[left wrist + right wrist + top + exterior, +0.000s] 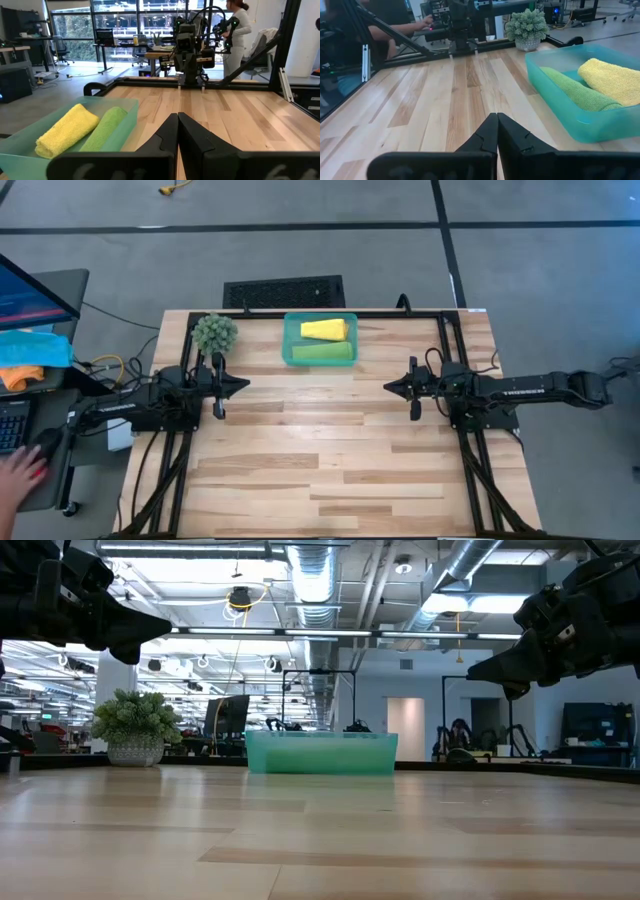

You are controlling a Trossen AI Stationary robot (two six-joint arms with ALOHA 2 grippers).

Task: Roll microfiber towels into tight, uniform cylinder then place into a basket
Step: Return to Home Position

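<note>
Now, starting at the left, I am holding my left gripper (243, 385) raised off the table (330, 470), its fingers pressed together and pinching nothing. Beyond it, toward the far edge, the plant ball (215, 332) is sitting clear of my reach. At the middle of the far edge, the basket (286, 345) is carrying both rolls side by side: the yellow towel (326, 330) on the far side, tapering a little at one end, and the green towel (322, 352) lying along the near wall. On the right, I am holding my right gripper (388, 387) facing the left one across the bare boards, likewise closed and empty. Rolling and placing are looking finished to me, so I am judging this as the parking step; the next move is asking only that I settle both arms to rest without swinging toward the basket.
</note>
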